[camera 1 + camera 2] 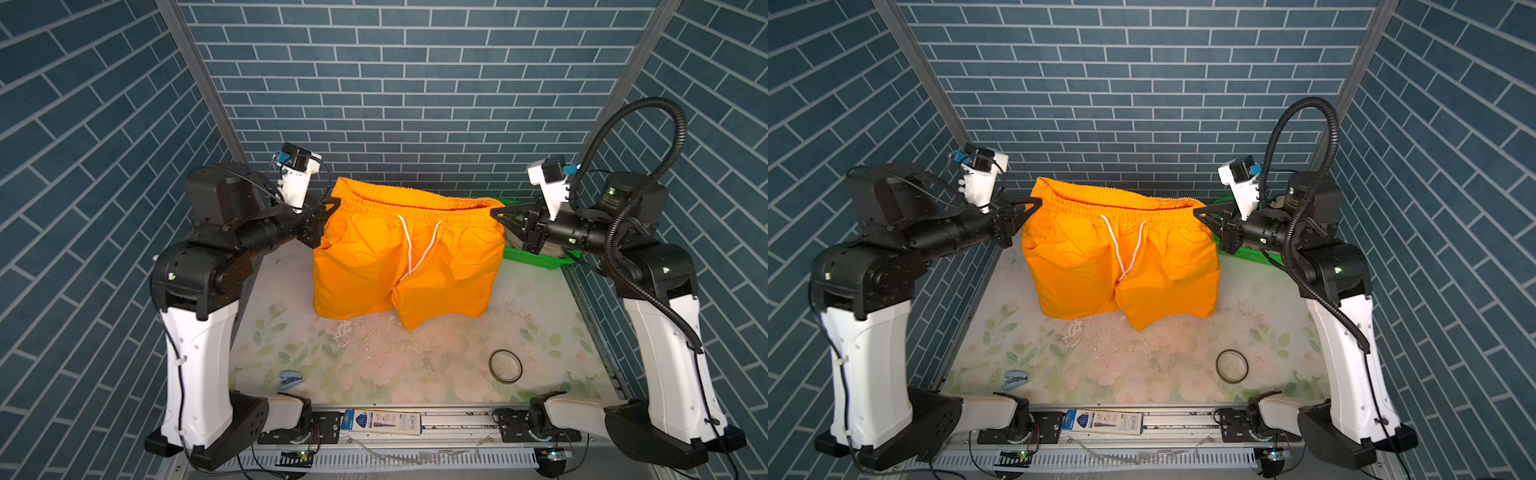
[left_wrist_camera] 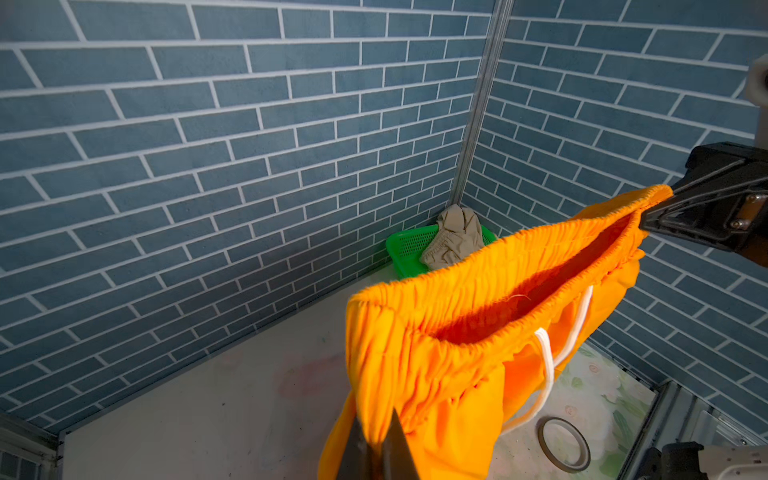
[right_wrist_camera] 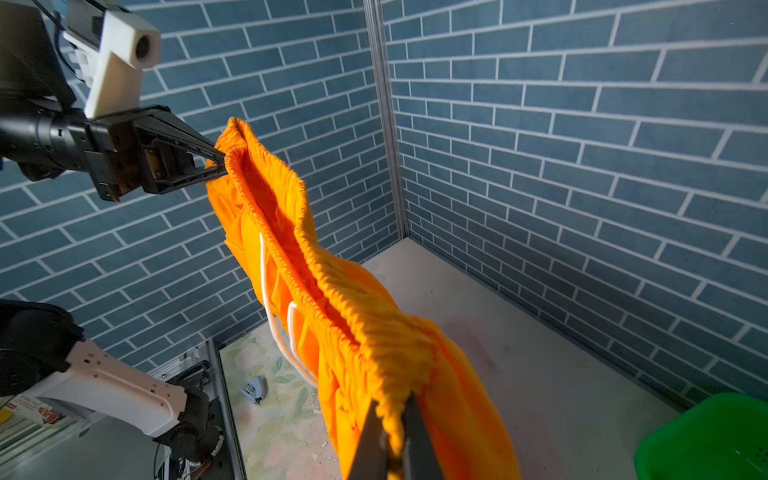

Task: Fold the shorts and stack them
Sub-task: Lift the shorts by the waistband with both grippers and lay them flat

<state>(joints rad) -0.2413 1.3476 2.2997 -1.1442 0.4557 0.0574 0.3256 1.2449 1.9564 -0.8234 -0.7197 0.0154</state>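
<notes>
The orange shorts (image 1: 403, 257) hang over the far half of the floral table (image 1: 374, 365), stretched out by their elastic waistband (image 1: 399, 206). The left gripper (image 1: 333, 203) pinches one end of that waistband, jaws pressed together on the cloth, and the right gripper (image 1: 495, 213) pinches the opposite end the same way. The waistband's long axis thus runs straight across from one gripper to the other, with the legs dangling below. Whether the hems touch the table is hard to tell. Neither arm is nearer, since each holds its own end, so laying the garment flat likely calls for both to lower together. The beige shorts (image 2: 451, 237) sit crumpled in the green basket (image 2: 405, 249) in the far right corner, beyond the right gripper.
</notes>
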